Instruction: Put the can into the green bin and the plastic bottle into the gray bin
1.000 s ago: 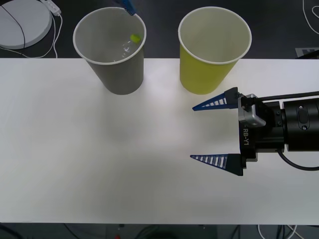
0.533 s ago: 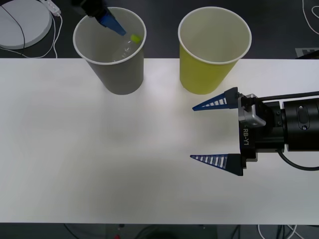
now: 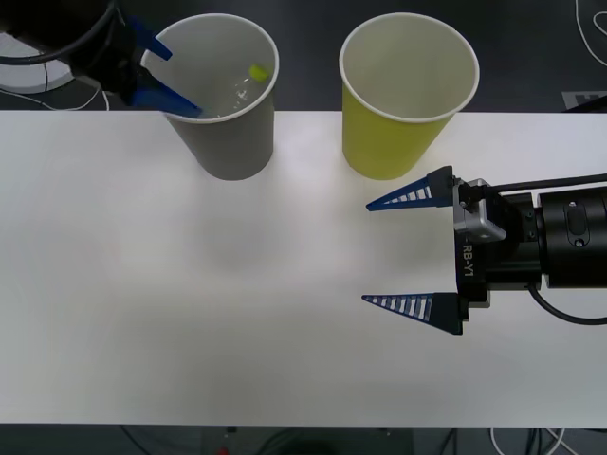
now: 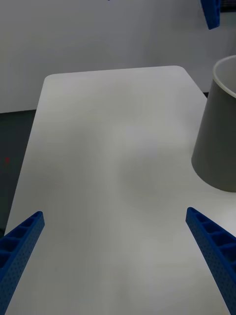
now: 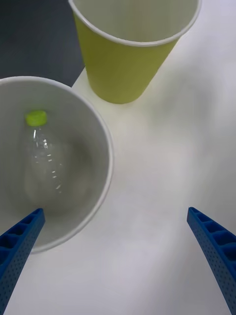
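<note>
Smooth white table [image 3: 190,313]: crinkled plastic bottle [image 5: 43,157] inside tapered gray bin [image 3: 228,142]; both grippers' jaws released.

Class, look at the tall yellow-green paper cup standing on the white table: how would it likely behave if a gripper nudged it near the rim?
The yellow-green paper cup would probably tip rather than slide: it is tall and narrows to a small base. It looks light, being thin paper. Its wall would likely dent under a squeeze, though the rolled white rim may stiffen the top.

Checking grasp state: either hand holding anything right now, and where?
Nothing. Left hand and right hand are both open and empty; the bottle lies inside the gray cup.
</note>
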### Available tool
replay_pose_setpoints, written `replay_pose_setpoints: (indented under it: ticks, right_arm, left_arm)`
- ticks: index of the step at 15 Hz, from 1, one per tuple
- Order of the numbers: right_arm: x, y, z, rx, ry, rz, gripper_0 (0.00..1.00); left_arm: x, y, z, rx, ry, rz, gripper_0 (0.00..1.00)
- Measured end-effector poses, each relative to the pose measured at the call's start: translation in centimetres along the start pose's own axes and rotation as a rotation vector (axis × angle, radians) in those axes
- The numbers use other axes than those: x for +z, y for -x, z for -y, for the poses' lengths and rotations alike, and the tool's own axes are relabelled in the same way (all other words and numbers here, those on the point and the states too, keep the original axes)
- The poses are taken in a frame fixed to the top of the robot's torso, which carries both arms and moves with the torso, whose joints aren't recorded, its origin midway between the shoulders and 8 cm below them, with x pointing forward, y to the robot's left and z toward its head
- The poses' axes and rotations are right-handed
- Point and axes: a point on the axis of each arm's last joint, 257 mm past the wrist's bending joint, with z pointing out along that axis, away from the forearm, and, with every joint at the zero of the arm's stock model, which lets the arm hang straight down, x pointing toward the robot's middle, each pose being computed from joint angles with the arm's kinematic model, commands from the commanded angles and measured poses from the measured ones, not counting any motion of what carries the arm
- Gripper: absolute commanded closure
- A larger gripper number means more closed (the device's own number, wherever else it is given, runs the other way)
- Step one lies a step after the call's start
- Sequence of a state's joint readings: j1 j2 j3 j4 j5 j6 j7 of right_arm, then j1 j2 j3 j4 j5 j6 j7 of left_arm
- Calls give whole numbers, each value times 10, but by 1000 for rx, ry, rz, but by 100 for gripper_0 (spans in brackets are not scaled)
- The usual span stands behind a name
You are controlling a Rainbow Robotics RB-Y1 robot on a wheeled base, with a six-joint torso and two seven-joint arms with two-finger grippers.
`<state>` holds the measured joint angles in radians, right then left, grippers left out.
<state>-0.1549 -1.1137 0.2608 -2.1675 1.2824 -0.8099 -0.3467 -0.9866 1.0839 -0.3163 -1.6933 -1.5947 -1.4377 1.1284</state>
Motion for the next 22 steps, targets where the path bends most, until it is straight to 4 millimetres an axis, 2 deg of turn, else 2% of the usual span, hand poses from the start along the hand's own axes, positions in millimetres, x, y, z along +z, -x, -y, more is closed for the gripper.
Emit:
replay_pose_setpoints:
  ticks: [5, 8, 16, 22]
  right_arm:
    - [0, 0, 0, 0, 0, 0, 0]
    - [0, 0, 0, 0, 0, 0, 0]
    - [0, 0, 0, 0, 0, 0, 0]
    - [0, 0, 0, 0, 0, 0, 0]
  left_arm:
    - [-10, -46, 28, 60, -28, 78, 0]
    - [-10, -72, 43, 117, -51, 131, 0]
    - [-5, -128, 83, 236, -119, 244, 0]
    - [-11, -159, 101, 305, -132, 277, 0]
